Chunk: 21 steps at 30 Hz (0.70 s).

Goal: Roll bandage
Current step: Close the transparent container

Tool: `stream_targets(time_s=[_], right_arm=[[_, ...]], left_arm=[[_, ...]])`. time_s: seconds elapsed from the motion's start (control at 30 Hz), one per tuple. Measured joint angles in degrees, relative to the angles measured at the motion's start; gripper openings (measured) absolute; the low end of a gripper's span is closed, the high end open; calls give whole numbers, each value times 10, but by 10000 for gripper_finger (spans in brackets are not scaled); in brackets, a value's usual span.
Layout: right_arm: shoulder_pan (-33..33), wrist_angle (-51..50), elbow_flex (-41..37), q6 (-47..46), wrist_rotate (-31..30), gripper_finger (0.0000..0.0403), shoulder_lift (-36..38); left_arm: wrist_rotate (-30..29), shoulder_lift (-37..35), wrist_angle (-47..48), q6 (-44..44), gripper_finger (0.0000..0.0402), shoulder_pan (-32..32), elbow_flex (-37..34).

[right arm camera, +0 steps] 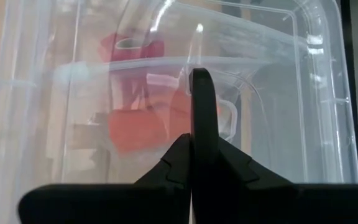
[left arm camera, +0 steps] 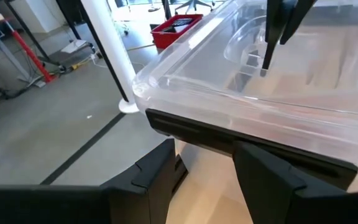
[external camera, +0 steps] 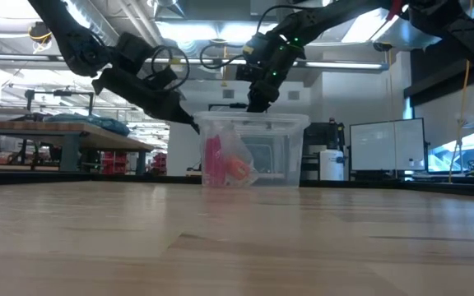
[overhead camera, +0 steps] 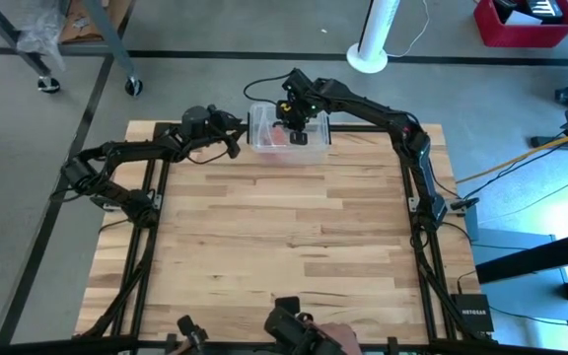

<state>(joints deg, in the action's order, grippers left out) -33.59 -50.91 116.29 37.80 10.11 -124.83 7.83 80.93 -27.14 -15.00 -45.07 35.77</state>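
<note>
We see the bandage [right arm camera: 132, 46], a red roll, inside the clear lidded box [overhead camera: 316, 126] at the table's [overhead camera: 284, 237] far edge; the right gripper [right arm camera: 199, 84], fingers together, rests above the lid; the left gripper [left arm camera: 204, 163], fingers apart, faces the box rim

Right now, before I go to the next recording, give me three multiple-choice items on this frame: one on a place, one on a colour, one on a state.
1. Where does the clear plastic lidded bin stand?
A. far edge of the wooden table
B. near edge
C. on the floor

2. What colour is the soft cloth bandage inside the bin?
A. blue
B. red
C. white

3. How are the right gripper fingers?
A. spread wide
B. shut
C. out of sight

Answers: 1 A, the high view shows it at the far edge between both arms; 2 B, red shows through the lid; 3 B, the right wrist view shows them pressed together above the lid.
</note>
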Motion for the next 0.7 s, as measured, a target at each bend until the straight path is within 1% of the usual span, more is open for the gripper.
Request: stream_targets(time_s=[0.17,0.33,0.5,0.57,0.6,0.67,0.7], right_arm=[[2,-2,0,0,-4,46,-4],[2,-1,-1,0,1,36,-4],[3,-2,0,0,5,36,-12],[5,16,1,0,10,36,-19],[7,26,1,0,10,36,-22],[11,28,2,-1,9,36,-24],[11,27,1,-2,7,37,-24]], left_arm=[[-3,0,-5,-2,156,12,0],[0,1,-8,0,156,14,-1],[30,3,-16,16,156,21,10],[57,14,-39,19,156,29,27],[61,17,-41,18,156,31,32],[72,27,-17,20,156,38,36],[67,27,-11,15,156,40,40]])
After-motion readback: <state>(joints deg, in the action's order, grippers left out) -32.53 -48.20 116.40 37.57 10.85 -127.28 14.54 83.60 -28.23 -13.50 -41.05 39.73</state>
